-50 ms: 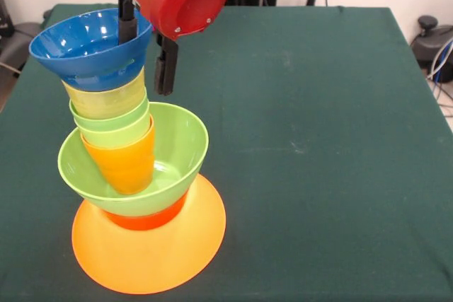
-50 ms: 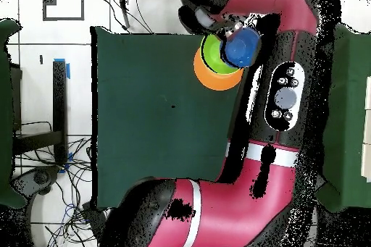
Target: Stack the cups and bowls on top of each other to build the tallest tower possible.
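1. Gripper (image 1: 146,58): one finger stands inside the blue bowl (image 1: 85,44), the other outside its rim – it is open around the bowl's wall.
2. Blue bowl: tops the tower (image 1: 120,139), which leans at the tabletop's (image 1: 318,139) corner.
3. Handling: expect light, glossy, slippery plastic – hold by the rim wall and release gently.
4. Arm (image 2: 239,186): it descends steeply from above, wrist just beside the tower.

A dark green table (image 1: 318,139) carries only the tower (image 1: 127,167), standing on its upturned wide orange bowl (image 1: 148,252), which rests directly on the cloth far below the claw (image 1: 146,44), near one table corner.
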Controlling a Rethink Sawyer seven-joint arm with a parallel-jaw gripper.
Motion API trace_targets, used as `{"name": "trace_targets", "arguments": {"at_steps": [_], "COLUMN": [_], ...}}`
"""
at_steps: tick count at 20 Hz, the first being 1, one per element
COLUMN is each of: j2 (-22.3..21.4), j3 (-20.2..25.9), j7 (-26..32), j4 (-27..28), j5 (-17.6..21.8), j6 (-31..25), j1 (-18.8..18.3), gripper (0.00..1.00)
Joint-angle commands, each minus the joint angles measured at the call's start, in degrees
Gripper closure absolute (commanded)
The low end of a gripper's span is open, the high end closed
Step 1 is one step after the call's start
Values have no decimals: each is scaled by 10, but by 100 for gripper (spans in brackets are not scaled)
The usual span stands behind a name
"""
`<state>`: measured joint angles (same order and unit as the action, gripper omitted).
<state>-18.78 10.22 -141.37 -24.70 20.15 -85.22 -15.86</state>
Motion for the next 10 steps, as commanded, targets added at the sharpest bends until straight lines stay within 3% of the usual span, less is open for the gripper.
{"name": "trace_targets", "arguments": {"at_steps": [1,10], "j2": [12,9], "j3": [10,-4], "j7": [-2,12], "j4": [-31,-31], "j5": [0,9], "j6": [-1,-23], "j1": [20,21], "gripper": [0,0]}}
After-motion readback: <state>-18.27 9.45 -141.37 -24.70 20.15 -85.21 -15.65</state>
